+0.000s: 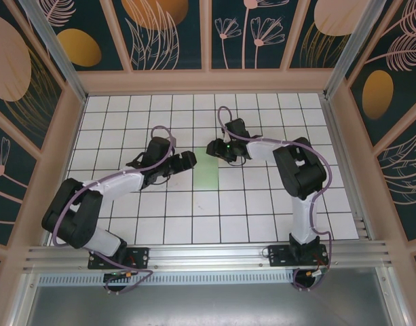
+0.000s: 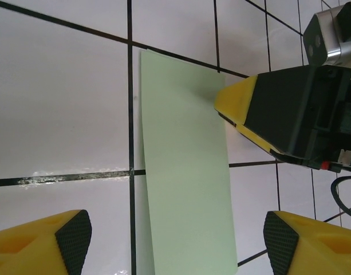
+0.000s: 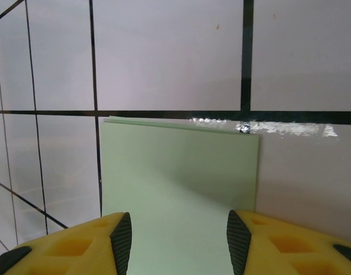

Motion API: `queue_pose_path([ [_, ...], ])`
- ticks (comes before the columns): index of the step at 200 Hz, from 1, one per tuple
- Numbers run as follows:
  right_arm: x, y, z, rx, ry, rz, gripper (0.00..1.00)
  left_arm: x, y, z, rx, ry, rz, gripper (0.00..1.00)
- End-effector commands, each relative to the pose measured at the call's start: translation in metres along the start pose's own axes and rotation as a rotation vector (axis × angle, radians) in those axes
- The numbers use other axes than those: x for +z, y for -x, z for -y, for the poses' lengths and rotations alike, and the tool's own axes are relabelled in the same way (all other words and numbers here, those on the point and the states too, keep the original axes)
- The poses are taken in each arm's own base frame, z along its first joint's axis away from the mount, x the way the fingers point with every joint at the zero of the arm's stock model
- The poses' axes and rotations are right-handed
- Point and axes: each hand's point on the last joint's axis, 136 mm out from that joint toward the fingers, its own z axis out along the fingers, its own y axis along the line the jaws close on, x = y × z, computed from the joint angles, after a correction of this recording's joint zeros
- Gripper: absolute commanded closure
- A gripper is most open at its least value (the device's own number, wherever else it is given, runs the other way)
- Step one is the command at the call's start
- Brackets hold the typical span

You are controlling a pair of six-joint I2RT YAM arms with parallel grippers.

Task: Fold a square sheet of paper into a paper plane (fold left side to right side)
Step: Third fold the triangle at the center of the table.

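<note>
Plainly, the square sheet of paper [image 1: 206, 174] lay doubled into a narrow upright rectangle on the white-tiled surface [image 1: 262, 204], flat between your two arms near the middle of the grid. So the left-to-right fold looked made, and the crease and the dart folds remained.

Your left claw [image 1: 188, 161] hung just beside the sheet's left edge, its jaws spread wide and holding nothing. From its wrist camera the paper ran up between the two yellow fingers [image 2: 66, 240].

Your right claw [image 1: 214, 148] sat at the sheet's far right corner, also parted and empty. One yellow fingertip [image 2: 238, 106] met the paper's right edge, though whether it pressed down or only overlapped it I could not tell.

Here is where you could have come to grief:

- **Layers slipping:** at the far edge, in the right wrist view, a thin sliver of the lower layer peeked out at the left. Any sideways drag from that right fingertip could have widened the offset, and every later fold would inherit it.
- **Sliding:** thin paper on glossy tile had little grip, so a push without a firm hold-down might have shoved the whole sheet.
- **Half a pinch:** closing on the open edge could have caught one layer and reopened the fold.
</note>
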Motion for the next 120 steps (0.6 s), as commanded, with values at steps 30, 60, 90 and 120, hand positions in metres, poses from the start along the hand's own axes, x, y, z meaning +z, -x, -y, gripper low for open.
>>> queue_pose_path([
  [30, 0.011, -0.015, 0.027, -0.007, -0.103, -0.056, 0.53, 0.020, -0.003, 0.005, -0.039, -0.056, -0.041, 0.26],
  [60, 0.011, -0.017, 0.030, -0.013, -0.115, -0.063, 0.57, 0.030, -0.008, 0.003, -0.064, -0.069, -0.069, 0.28],
  [90, 0.012, -0.019, 0.030, -0.011, -0.108, -0.068, 0.59, 0.036, -0.011, 0.005, -0.072, -0.084, -0.091, 0.31],
  [120, 0.013, -0.021, 0.030, -0.006, -0.102, -0.072, 0.60, 0.040, -0.013, 0.002, -0.083, -0.080, -0.102, 0.32],
])
